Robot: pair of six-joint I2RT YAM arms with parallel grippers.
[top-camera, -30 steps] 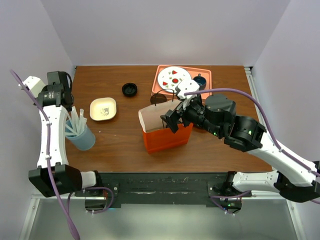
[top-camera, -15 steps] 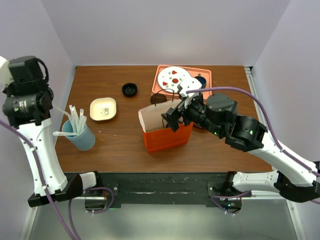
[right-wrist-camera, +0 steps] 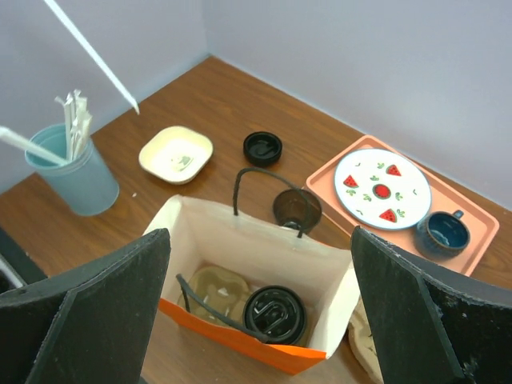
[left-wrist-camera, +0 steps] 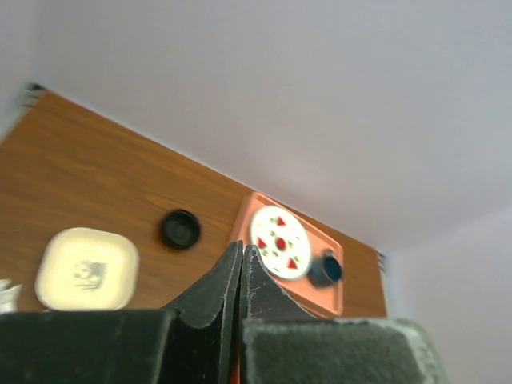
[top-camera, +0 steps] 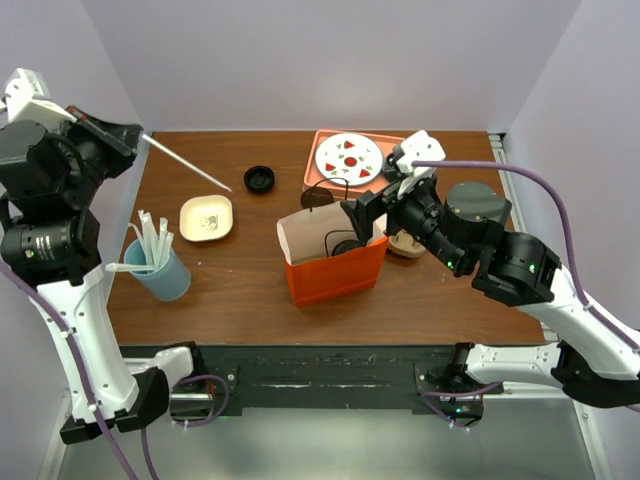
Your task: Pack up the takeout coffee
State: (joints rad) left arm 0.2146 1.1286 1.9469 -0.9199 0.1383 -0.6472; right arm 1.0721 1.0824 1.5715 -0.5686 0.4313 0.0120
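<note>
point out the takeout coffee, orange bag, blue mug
takeout coffee [right-wrist-camera: 274,314]: right wrist view, black lid
orange bag [top-camera: 335,277]: top external view, front wall
blue mug [right-wrist-camera: 441,233]: right wrist view, its inside

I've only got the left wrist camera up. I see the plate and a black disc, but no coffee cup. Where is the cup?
Observer: The coffee cup stands upright inside the orange bag.
Operator: Is the right tool holding it?
Observer: No, the right tool hangs open above the bag with nothing in it.
Operator: What is my left tool clamped on?
Observer: A thin white straw, pinched in the shut left tool and pointing out past its tips.
</note>
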